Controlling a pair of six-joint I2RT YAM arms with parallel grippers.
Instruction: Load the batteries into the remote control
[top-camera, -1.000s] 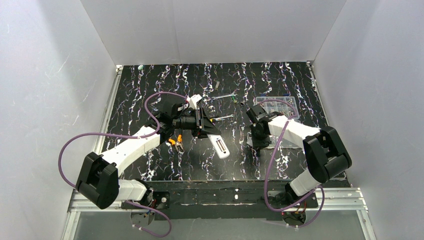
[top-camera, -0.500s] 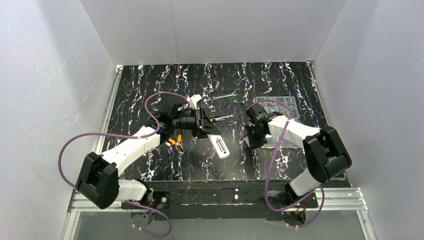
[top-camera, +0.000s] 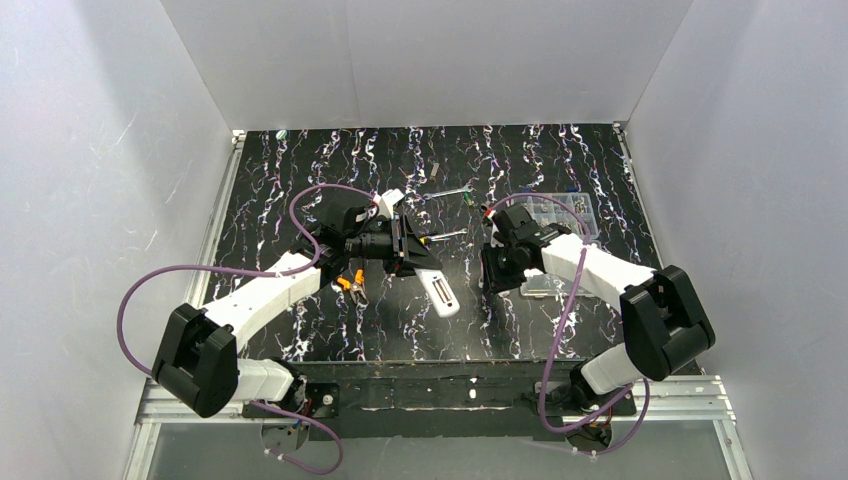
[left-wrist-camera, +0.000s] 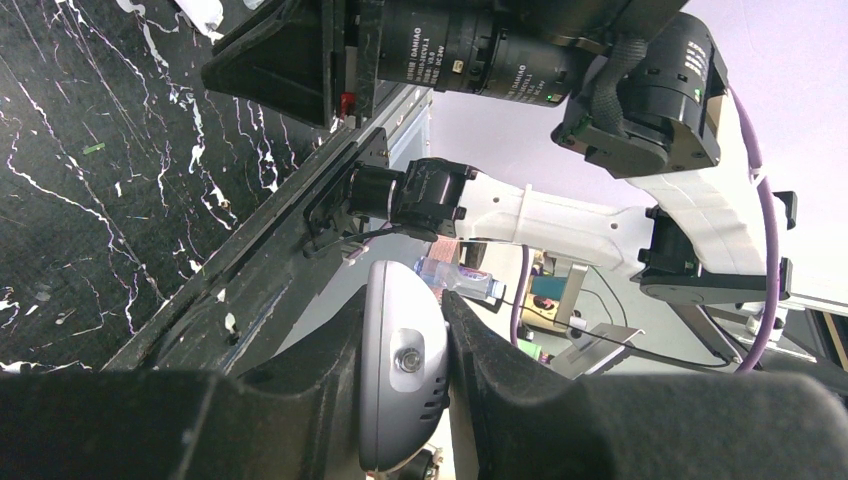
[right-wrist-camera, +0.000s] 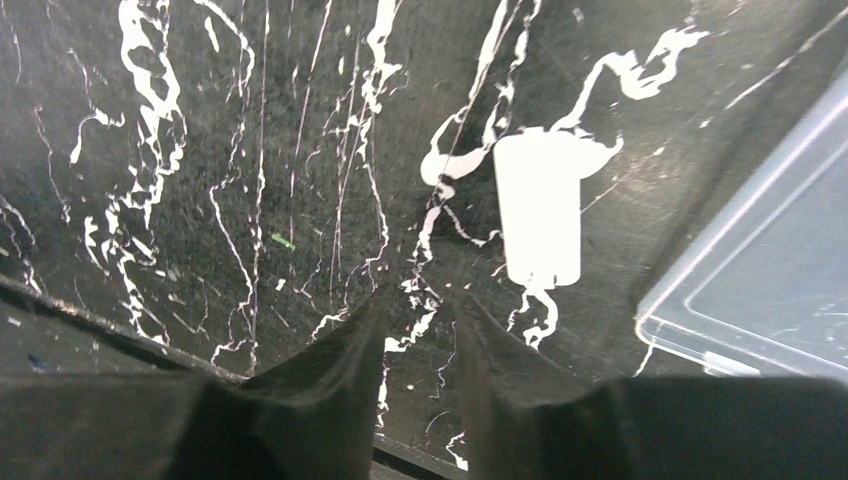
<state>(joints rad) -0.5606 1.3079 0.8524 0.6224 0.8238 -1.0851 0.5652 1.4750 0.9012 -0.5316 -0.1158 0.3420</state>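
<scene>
The white remote control (top-camera: 440, 292) is gripped at one end by the jaws of the left gripper (left-wrist-camera: 403, 305), near the middle of the black marbled surface (right-wrist-camera: 200, 150); its free end is pointed toward the near edge; whether this end touches the surface cannot be told. In the left wrist view the fingers (left-wrist-camera: 300, 400) are pressed on both long sides of it. The right gripper (right-wrist-camera: 420, 312) is held low over the surface, to the right of the remote control and apart from it; its jaws are parted only a little and nothing is held between them. A small white cover piece (right-wrist-camera: 540, 210) is lying flat just beyond these jaws; a clear plastic box (right-wrist-camera: 770, 270) is seen beside it.
</scene>
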